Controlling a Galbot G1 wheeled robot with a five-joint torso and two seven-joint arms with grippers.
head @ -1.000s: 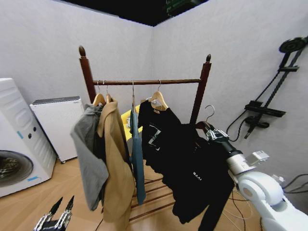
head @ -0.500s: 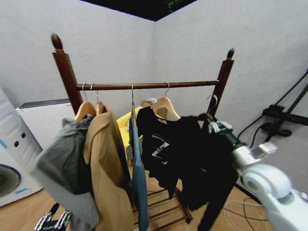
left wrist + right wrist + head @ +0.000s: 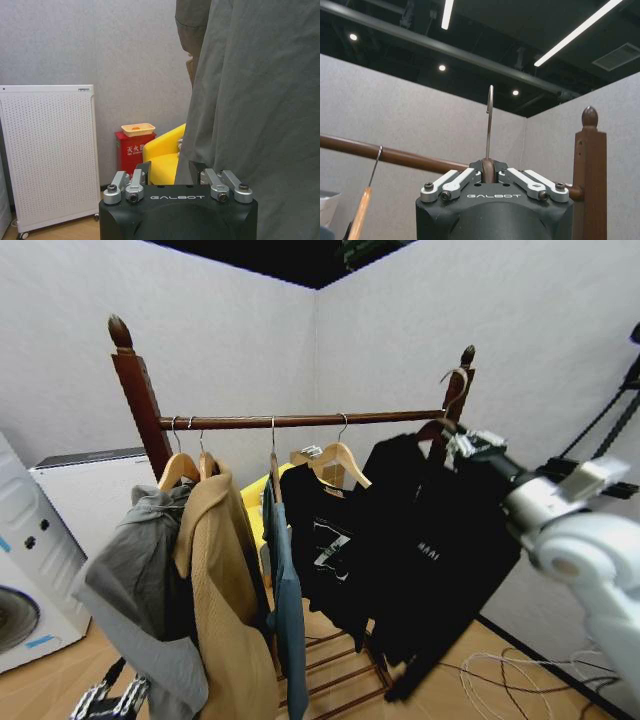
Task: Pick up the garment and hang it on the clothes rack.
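Right arm (image 3: 585, 545): glossy white rounded shell w/ grey joint block near the wrist, black forearm section ahead of it. Right claw (image 3: 491, 172): black housing w/ white "GALBOT" lettering, silver linkage bars w/ dark screw heads. Left claw (image 3: 171, 170): same black body, same marking, silver links, black fingers (image 3: 143, 169). From head cam left claw (image 3: 108, 700) looks black w/ silver trim.

The head camera faces the clothes rack (image 3: 290, 421) closely. The right wrist camera looks upward, sharing its rod. The left wrist camera sits low, looking level.
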